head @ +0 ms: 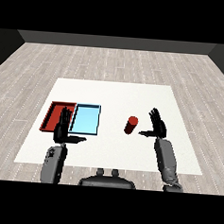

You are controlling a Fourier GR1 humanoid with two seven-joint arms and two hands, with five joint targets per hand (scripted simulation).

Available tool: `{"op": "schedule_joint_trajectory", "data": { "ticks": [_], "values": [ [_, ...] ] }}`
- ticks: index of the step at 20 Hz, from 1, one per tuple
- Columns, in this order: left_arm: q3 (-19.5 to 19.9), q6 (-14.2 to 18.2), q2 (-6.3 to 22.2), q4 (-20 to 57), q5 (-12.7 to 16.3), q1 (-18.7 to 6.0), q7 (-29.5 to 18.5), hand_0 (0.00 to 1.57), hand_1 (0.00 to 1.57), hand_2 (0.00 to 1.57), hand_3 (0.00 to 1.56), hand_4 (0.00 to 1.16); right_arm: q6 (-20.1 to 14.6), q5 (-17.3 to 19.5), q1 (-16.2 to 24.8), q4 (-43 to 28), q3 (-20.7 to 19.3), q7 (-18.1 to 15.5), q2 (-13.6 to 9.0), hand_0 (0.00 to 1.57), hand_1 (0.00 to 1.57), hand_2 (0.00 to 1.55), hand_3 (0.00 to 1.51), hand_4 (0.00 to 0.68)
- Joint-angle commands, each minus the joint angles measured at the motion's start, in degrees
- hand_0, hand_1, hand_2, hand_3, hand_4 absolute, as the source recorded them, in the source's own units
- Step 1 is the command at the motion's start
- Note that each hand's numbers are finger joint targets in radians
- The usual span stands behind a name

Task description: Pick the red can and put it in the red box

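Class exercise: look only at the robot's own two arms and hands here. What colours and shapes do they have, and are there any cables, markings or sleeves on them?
Both forearms are grey, rounded, tube-like segments entering from the lower corners. Each ends in a black hand with slim fingers and a thumb: the left hand and the right hand. No cables, sleeves or readable markings show.

Both grey forearms reach forward over the white table (115, 93). The left hand (62, 129) is raised with fingers straight and thumb stretched inward, near the table's left side. The right hand (156, 127) is likewise spread, thumb pointing inward, toward the table's right.
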Motion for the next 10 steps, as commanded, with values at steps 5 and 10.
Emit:
{"op": "schedule_joint_trajectory", "data": {
  "ticks": [5, 10],
  "values": [
    [0.1, 0.1, 0.1, -1.3, 0.9, -0.4, 2.3, 0.00, 0.00, 0.00, 0.00, 0.00, -0.8, -0.8, 2.2, -2.0, 2.8, 2.1, 3.8, 0.00, 0.00, 0.00, 0.00, 0.000],
    [0.7, -1.6, 0.9, -5.1, 2.3, 3.6, 1.2, 0.00, 0.00, 0.00, 0.00, 0.00, -2.1, 1.9, -4.4, 12.0, 2.6, -6.2, 5.4, 0.00, 0.00, 0.00, 0.00, 0.000]
  ]
}}
